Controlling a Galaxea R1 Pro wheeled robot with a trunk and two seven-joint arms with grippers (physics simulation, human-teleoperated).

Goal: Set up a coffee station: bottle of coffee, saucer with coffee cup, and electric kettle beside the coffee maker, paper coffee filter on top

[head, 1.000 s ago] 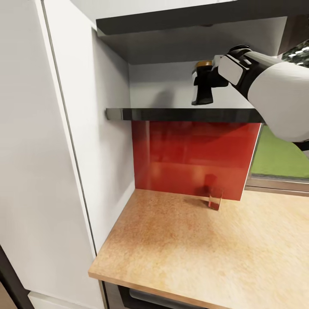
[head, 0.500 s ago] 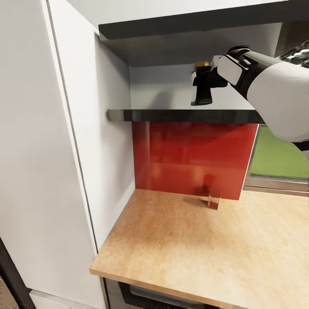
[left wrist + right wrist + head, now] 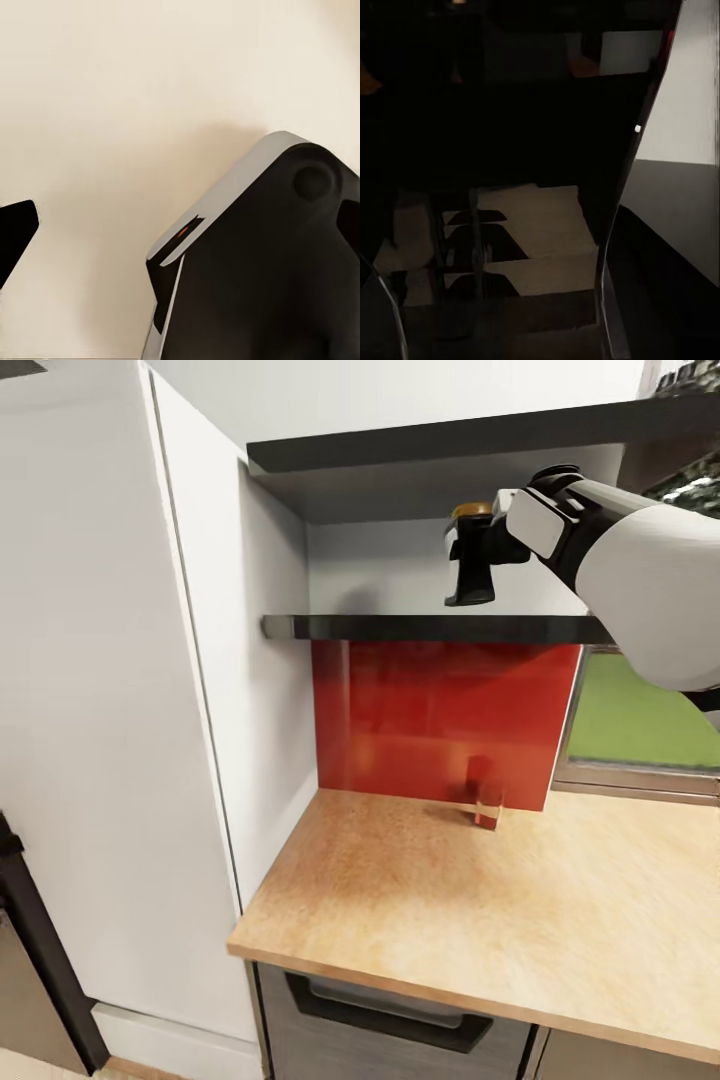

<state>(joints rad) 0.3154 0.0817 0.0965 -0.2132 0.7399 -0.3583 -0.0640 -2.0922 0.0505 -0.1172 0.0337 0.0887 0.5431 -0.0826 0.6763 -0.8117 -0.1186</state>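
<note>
From my seat the biggest thing on screen is the white cabinet side, a tall panel standing left of the desk, the beige wood-grain kitchen countertop. Behind the desk I see the red backsplash, and right of that a window with green beyond it. Above the backsplash runs the dark kitchen shelf, with a second dark shelf higher up.

My right arm comes in from the right, above the kitchen shelf. Its right end effector is closed around the bottle of coffee; I can make out the gold-yellow cap poking above the fingers, while the dark body blends with them. The bottle sits above the kitchen shelf, near the shelf's right part; I cannot tell whether its base touches the shelf.

Below the shelf, a small red shaker stands upright on the desk, just in front of the backsplash.

The left wrist camera shows two dark tips with a wide gap between them, so the left end effector is open.
</note>
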